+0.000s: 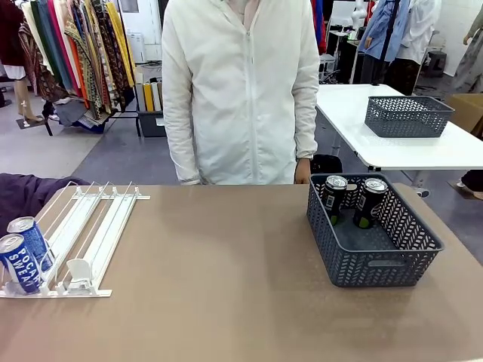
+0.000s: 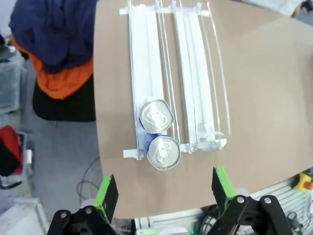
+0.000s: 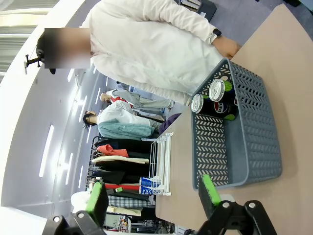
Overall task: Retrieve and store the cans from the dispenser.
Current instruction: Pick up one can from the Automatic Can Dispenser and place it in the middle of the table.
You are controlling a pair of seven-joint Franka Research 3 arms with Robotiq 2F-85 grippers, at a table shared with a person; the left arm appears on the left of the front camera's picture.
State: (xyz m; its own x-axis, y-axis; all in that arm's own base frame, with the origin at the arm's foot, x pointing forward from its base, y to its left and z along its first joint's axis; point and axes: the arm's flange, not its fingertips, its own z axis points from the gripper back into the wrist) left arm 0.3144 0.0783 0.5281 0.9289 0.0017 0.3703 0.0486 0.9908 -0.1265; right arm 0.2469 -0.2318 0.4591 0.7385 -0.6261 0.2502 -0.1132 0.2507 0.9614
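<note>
Left hand (image 2: 164, 193) of mine hangs spread wide over the near end of the dispenser, green pads well apart with nothing between them. My right hand (image 3: 153, 192) is spread just as wide and empty, off to the side of the basket.

Below me runs the brown worktop (image 1: 226, 264). A person (image 1: 241, 90) in a white jacket stands at its far side. The person's own hand (image 1: 303, 172) is down by the far rim of the basket; whether it touches, I cannot tell.

The white dispenser (image 1: 90, 226) lies flat at my left edge of the worktop, its lanes running away from me. The dark grey lattice basket (image 1: 377, 264) sits on my right side, well apart from it.

Two blue Pocari Sweat cans (image 1: 34, 241) stand one behind the other, touching, at the near end of the outermost left lane. Two black cans (image 1: 333, 197) with green marks stand side by side in the far end of the basket. A white pusher tab (image 1: 79, 271) sits at the near end of a lane just beside the blue cans.
</note>
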